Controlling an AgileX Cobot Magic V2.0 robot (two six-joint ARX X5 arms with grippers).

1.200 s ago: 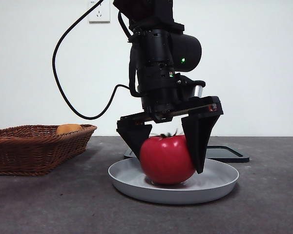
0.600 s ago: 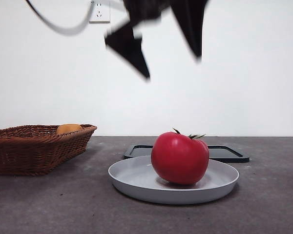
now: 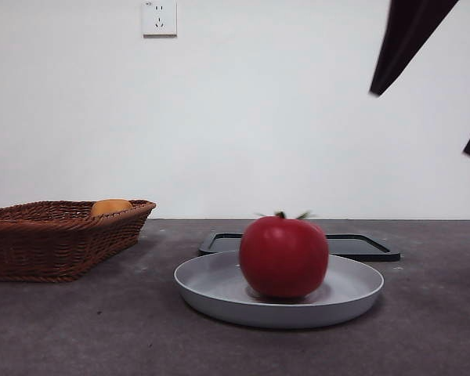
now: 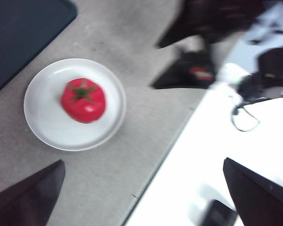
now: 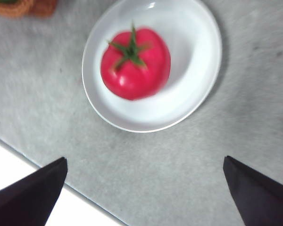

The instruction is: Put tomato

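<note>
Tomato: we see it upright in the grey plate, free of any fingers.
Right gripper: jaws spread wide, empty, high above the plate.
Left gripper: wide apart, empty, raised off to the side.
Basket: further back, holding an orange fruit.

The tomato sits on the plate, well below the right claw; a basket lies apparently further left on the desk, a tray behind.
</note>
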